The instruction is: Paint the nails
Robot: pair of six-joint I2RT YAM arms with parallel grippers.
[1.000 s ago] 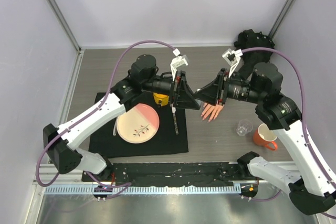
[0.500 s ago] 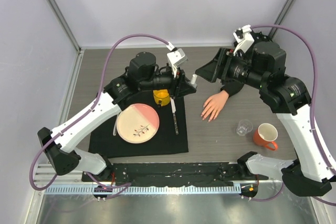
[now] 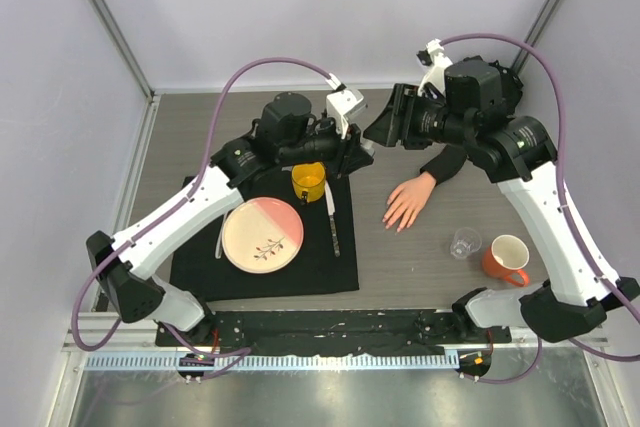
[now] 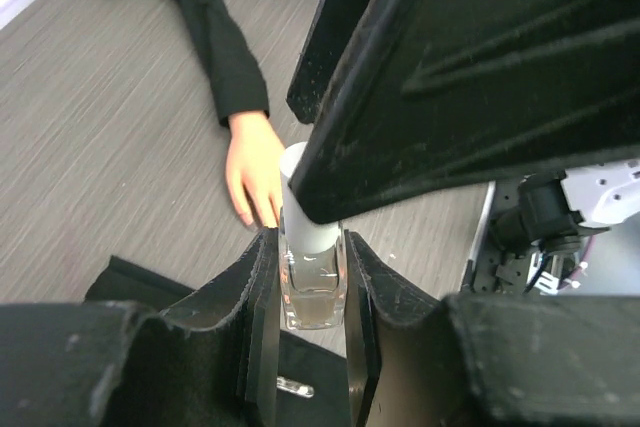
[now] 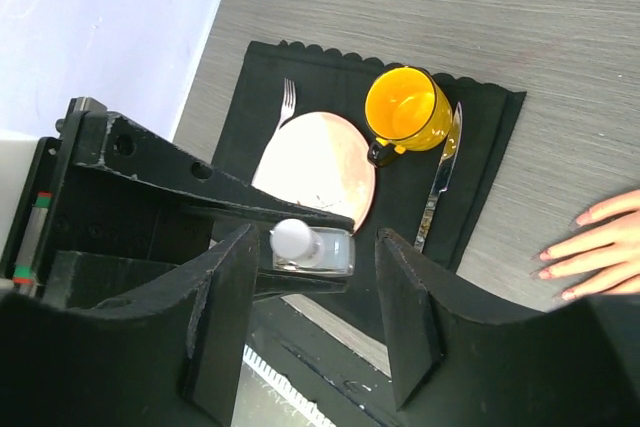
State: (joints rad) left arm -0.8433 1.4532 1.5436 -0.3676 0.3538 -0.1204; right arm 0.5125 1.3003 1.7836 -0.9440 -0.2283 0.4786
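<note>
**Clear glass bottle pinched in the left gripper, right jaws spread at its cap**

The left gripper (image 4: 308,252) is clenched on a small clear bottle (image 4: 312,299). Its two black fingers press the glass on both sides, and the white cap (image 4: 298,219) stands up above the fingertips. The right gripper (image 5: 318,235) faces it from the other side with its jaws released. In its wrist view the bottle lies between the two fingers with a gap on each side, touching neither. One of its black fingers crosses just over the cap in the left wrist view.

Both tools hang in the air over the far edge of the black mat (image 3: 200,267). A yellow mug (image 3: 308,182), a pink plate (image 3: 262,235) and a knife (image 3: 332,229) lie under and just nearer than the left gripper.

The mannequin hand (image 3: 405,204) lies flat on the table, below the right gripper and toward the arm bases, with its fingers spread and its black sleeve running back under that arm. The nails (image 5: 543,273) show as small pinkish tips — well apart from both tools.
</note>
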